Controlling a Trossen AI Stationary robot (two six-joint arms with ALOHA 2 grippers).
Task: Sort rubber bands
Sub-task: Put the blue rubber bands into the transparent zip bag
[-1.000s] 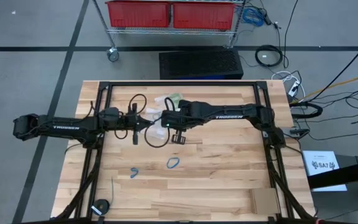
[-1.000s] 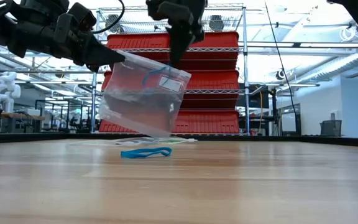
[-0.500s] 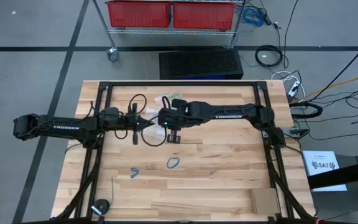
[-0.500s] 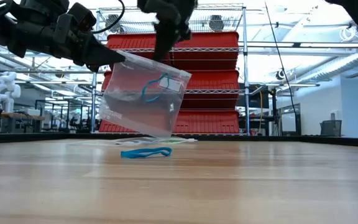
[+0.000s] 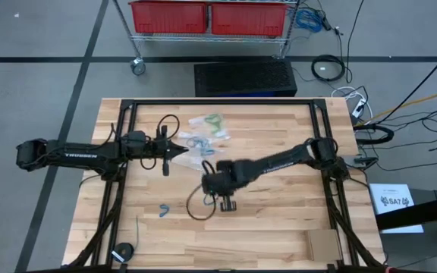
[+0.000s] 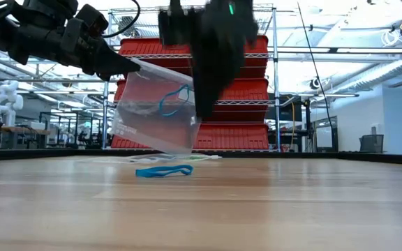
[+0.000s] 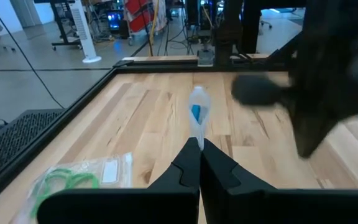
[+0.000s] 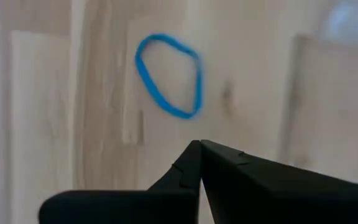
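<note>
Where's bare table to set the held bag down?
Free: the near right quarter of the table, between the right gripper and the cardboard piece. Crowded: the far middle, where the left gripper holds a bag beside the other bags, and around the blue band.

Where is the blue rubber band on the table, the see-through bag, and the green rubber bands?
blue rubber band (image 8: pixel 166 74): right wrist view, on the loop's edge.
see-through bag (image 6: pixel 152 115): low view, its clear middle.
green rubber bands (image 7: pixel 61 183): left wrist view, on the loops inside another bag.
</note>
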